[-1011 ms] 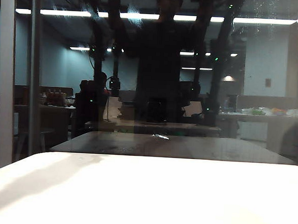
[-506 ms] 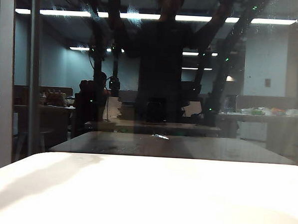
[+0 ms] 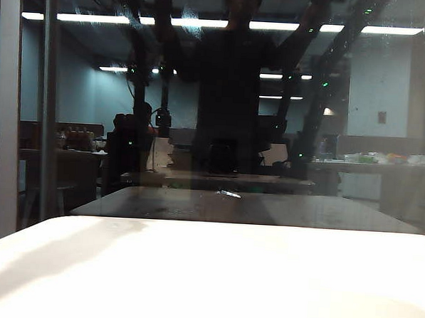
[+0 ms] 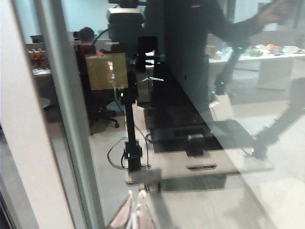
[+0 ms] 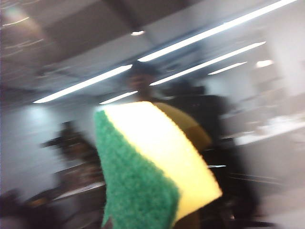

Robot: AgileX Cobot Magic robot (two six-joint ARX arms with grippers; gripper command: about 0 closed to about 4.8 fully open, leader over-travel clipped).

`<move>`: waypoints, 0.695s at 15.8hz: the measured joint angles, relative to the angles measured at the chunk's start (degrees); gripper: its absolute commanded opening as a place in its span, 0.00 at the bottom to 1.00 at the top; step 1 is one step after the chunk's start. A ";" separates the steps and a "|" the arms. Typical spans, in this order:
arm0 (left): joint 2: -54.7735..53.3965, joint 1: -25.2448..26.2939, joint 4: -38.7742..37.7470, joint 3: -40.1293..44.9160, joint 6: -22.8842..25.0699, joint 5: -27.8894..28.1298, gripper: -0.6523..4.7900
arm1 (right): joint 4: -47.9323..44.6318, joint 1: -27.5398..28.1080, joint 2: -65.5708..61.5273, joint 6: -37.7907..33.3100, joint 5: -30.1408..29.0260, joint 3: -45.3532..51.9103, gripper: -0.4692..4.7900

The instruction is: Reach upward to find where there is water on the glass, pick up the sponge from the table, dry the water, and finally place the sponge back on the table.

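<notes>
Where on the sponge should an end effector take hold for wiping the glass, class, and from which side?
Grip the sponge across its wavy narrow sides, from its back edge, leaving a broad face free toward the glass. The right end effector, out of frame, seems to hold it so already; the left end effector is idle near the pane.

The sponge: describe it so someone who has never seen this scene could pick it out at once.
Start at the large dark reflective glass pane that mirrors ceiling light strips. Held up in front of it in the right wrist view, in the shut right claw, whose fingers are out of view, is the rectangular foam sponge. It is the only brightly coloured thing there: yellow foam with a dark green scouring layer.
</notes>
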State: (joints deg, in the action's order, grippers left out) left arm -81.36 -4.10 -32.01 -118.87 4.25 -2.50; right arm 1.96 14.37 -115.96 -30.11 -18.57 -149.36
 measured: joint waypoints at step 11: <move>0.00 0.00 -2.45 0.00 -0.02 -0.07 0.11 | -2.08 -22.18 -4.46 4.76 -0.09 -0.28 0.08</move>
State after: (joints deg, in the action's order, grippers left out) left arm -81.36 -4.10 -34.46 -118.87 4.23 -2.57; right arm -0.12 -7.81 -120.42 -25.34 -18.65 -149.64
